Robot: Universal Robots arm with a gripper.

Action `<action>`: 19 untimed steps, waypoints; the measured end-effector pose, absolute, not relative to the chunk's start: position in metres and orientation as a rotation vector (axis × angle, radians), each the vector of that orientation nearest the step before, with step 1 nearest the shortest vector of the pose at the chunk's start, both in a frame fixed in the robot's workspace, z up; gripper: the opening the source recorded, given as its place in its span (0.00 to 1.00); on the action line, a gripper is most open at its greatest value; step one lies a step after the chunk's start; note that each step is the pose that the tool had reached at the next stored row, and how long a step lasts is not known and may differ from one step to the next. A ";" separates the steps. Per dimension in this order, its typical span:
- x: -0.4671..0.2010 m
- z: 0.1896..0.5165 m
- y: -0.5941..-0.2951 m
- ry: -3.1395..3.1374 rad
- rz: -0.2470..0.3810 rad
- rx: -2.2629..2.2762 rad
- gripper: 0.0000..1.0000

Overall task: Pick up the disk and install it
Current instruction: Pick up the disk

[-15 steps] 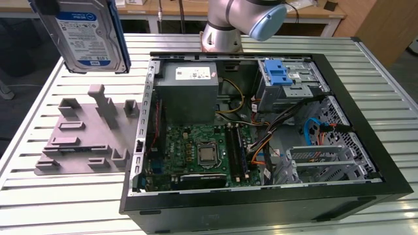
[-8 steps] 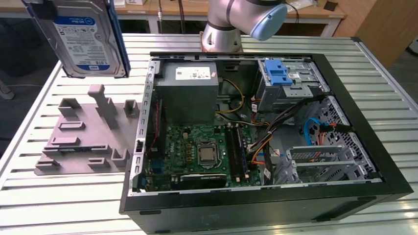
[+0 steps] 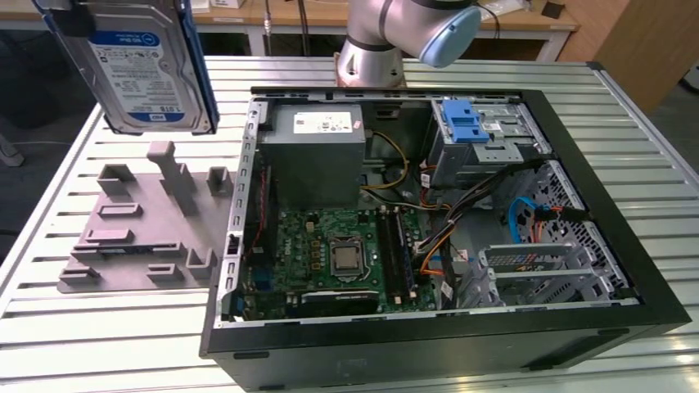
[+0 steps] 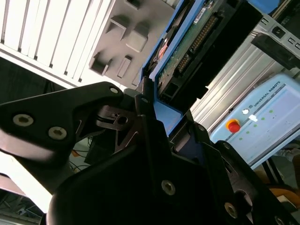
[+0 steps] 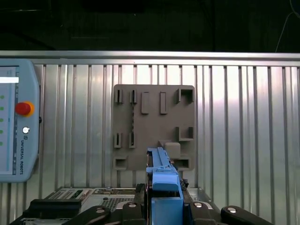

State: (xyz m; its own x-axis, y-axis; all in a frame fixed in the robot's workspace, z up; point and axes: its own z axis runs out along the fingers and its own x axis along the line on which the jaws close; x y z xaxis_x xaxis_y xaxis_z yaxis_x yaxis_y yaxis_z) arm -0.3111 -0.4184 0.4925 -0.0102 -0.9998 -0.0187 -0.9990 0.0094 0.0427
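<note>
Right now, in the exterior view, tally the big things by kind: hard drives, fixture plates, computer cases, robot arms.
Silver-gray metal hard drive with blue plastic rails, held aloft: 1
Gray plastic fixture plate with raised blocks: 1
Open black computer case: 1
Silver robot arm: 1
Total: 4

Blue-railed disk (image 3: 140,70) upright, aloft, label outward

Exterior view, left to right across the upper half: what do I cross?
The disk, held up off the table → power supply → drive cage with the blue latch.
</note>
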 end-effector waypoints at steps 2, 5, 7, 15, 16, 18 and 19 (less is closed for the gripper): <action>-0.311 0.493 -0.420 -2.220 -0.068 2.198 0.36; -0.310 0.493 -0.421 -2.220 -0.068 2.198 0.36; -0.309 0.493 -0.422 -2.220 -0.068 2.198 0.36; -0.306 0.493 -0.426 -2.220 -0.068 2.198 0.36; -0.306 0.493 -0.426 -2.220 -0.068 2.198 0.36; -0.305 0.493 -0.427 -2.220 -0.068 2.198 0.36; -0.305 0.493 -0.428 -2.220 -0.068 2.198 0.36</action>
